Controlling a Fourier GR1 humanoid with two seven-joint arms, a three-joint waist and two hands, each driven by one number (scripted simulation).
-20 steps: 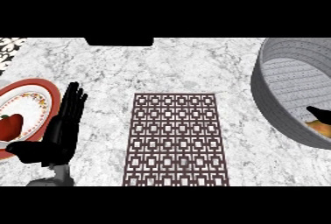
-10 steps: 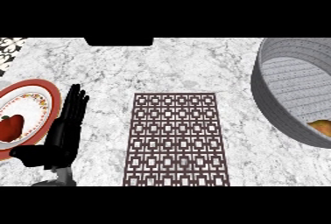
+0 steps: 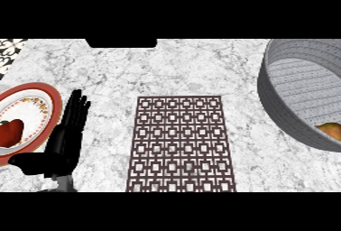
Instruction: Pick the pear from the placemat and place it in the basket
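White-and-grey marbled stone counter (image 3: 180, 67) across the whole view. At the right edge, large round grey woven basket (image 3: 293, 117), cut off by the frame. At centre, brown rectangular lattice-patterned placemat (image 3: 181, 144), flat, nothing on it. At the left edge, round red-rimmed patterned plate (image 3: 48, 106) with a red fruit-like item (image 3: 10, 134) inside. Just beside the plate, black left hand (image 3: 63, 142), fingers straight and pointing up, thumb out, at rest. Inside the basket by its lower wall, yellow-orange pear (image 3: 330, 130), partly visible.
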